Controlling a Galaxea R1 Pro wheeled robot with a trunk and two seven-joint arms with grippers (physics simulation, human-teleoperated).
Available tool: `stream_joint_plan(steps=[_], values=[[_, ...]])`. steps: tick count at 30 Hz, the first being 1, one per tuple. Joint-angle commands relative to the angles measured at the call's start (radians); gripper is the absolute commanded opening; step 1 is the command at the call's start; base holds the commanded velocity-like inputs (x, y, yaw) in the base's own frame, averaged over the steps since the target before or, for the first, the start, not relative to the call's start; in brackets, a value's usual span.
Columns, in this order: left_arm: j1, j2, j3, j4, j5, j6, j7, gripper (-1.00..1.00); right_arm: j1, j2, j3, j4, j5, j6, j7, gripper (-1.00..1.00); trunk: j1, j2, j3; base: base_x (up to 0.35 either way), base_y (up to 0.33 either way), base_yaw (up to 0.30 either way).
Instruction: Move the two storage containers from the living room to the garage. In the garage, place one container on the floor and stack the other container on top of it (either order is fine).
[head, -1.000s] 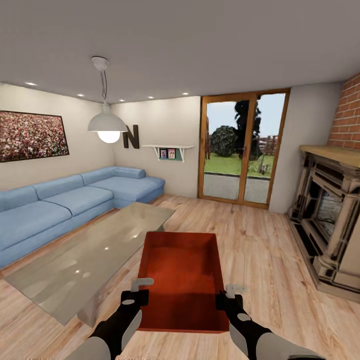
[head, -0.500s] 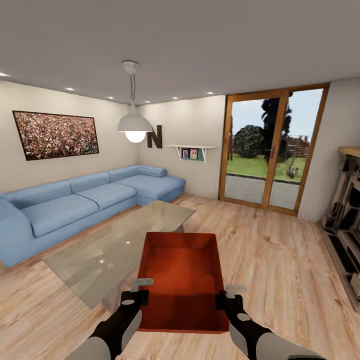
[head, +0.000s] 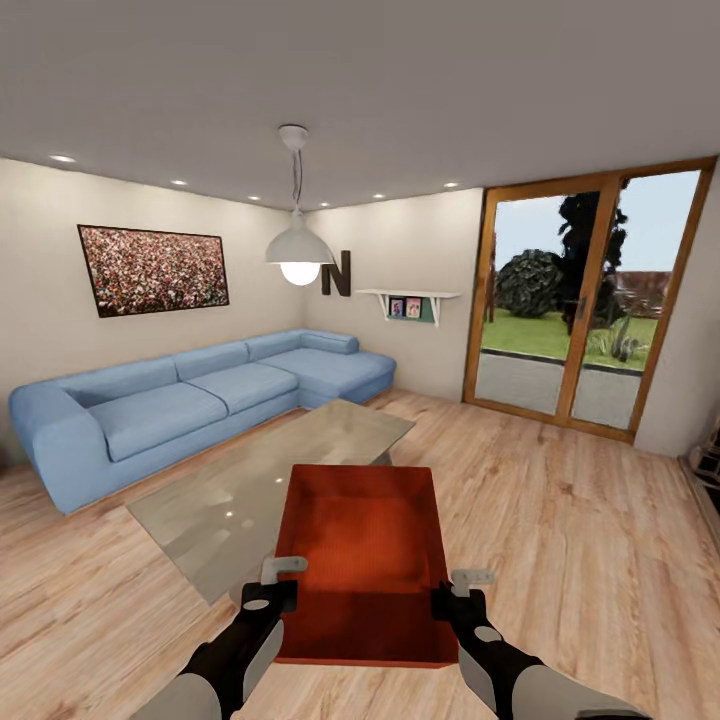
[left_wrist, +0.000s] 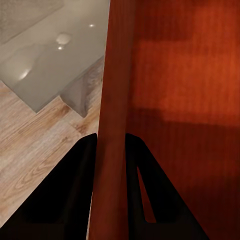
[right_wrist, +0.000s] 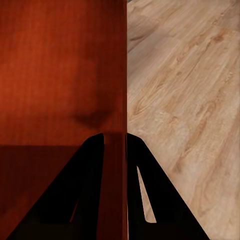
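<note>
One orange-red storage container (head: 365, 540), open-topped and finely ribbed, is held level in front of me above the living room's light wood floor (head: 570, 530). My left gripper (head: 283, 582) is shut on its left side wall (left_wrist: 112, 100), one finger inside and one outside. My right gripper (head: 455, 592) is shut on the right side wall (right_wrist: 116, 75) the same way. In the left wrist view the left gripper (left_wrist: 111, 139) straddles the wall. In the right wrist view the right gripper (right_wrist: 115, 136) does the same. The bin's inside looks empty.
A glass coffee table (head: 250, 480) stands just ahead on the left, its near corner below the bin's left edge. A blue corner sofa (head: 180, 400) lines the left wall. Glass patio doors (head: 590, 310) are at the back right. A pendant lamp (head: 300, 250) hangs over the table.
The camera has turned left: sofa, table and patio doors slid right in the picture and the brick fireplace almost left it. The container and both grippers hold the same pose.
</note>
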Motion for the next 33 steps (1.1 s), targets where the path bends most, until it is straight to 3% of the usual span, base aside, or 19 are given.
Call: stream_joint_plan(steps=[1,23,33], values=[[-0.001,0.003,0.080,0.001,0.014,0.007,0.012,-1.00,0.000,-0.003,0.036,-0.002,0.004,-0.014,0.002,-1.00,0.000,-0.001,0.000,0.000,0.000,0.007],[-0.001,0.003,0.080,0.007,0.014,0.007,0.012,-1.00,0.000,-0.003,0.036,-0.002,0.003,-0.019,0.001,-1.00,0.000,-0.001,0.000,0.000,0.000,0.003],[-0.001,0.003,0.080,0.007,0.014,0.007,0.012,-1.00,0.000,-0.002,0.036,-0.002,0.004,-0.020,0.002,-1.00,0.000,-0.001,0.000,0.000,0.000,0.245]])
